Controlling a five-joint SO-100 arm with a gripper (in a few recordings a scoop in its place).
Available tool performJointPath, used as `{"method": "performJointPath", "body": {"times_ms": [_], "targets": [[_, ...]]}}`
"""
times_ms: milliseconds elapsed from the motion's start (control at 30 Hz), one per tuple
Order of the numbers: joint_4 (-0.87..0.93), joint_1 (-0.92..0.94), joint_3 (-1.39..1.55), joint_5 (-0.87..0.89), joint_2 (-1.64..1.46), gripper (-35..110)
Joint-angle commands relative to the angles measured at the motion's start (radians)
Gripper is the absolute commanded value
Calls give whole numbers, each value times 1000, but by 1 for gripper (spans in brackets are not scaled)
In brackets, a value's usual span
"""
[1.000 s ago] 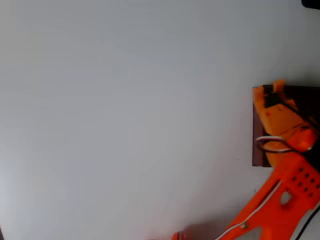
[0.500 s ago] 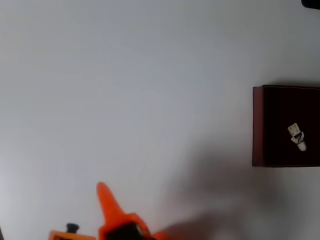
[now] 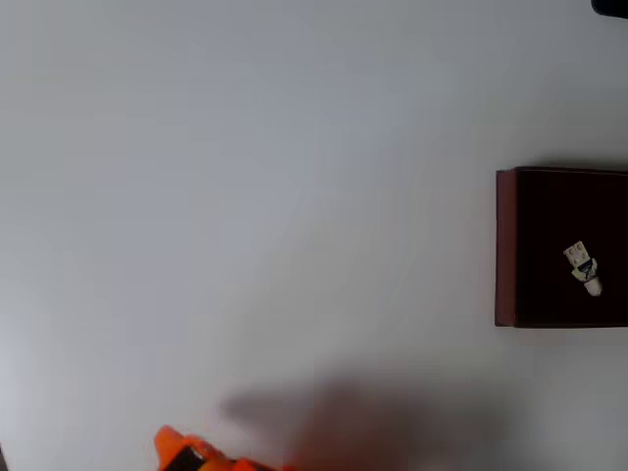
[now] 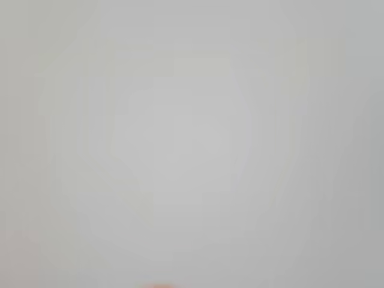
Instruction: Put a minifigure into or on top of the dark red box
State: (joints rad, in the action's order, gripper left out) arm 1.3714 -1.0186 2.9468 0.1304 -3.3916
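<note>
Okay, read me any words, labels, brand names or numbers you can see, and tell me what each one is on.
There is no readable text.
The minifigure, lying inside the dark red box, has small blue-grey marks on its torso, too small and blurred to read as letters or numbers.
The box walls, the white table and the orange tip of the arm at the bottom edge show no lettering.
The wrist view is a blurred pale surface with no writing.

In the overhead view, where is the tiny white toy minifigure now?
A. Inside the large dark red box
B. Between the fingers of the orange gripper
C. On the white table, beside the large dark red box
A: the tiny white minifigure lies on the dark floor inside the dark red box, far from the orange gripper.
</note>
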Motion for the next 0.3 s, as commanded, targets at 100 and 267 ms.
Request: {"method": "performJointPath", "body": {"times_ms": [100, 267], "targets": [[-52, -26, 81, 46, -18, 0], [-15, -14, 74, 49, -18, 0]]}}
